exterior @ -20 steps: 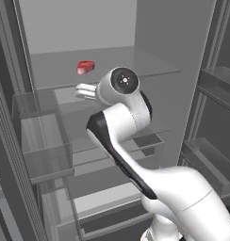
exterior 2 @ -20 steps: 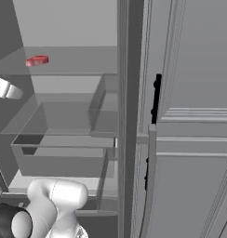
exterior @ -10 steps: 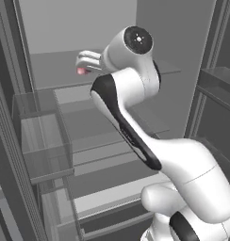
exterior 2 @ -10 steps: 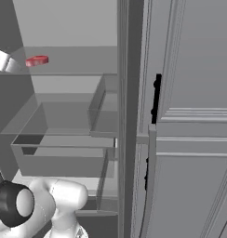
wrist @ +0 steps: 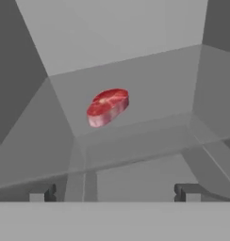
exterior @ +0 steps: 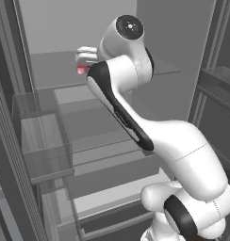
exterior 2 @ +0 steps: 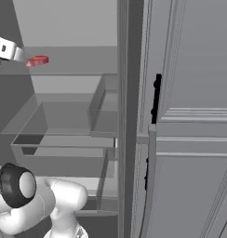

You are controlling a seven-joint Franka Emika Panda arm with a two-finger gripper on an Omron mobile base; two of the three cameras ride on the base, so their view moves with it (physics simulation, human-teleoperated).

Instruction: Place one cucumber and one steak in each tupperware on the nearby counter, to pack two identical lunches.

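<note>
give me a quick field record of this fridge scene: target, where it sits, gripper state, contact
target: steak
colour: red with a paler pink edge
location: on the upper shelf, alone
gripper: open, jaws wide apart
contact: none, steak lies ahead of the fingertips
gripper height: above the shelf's front edge
below: clear drawer under the shelf

White arm [exterior: 183, 150] w/ dark joints, round links.
</note>
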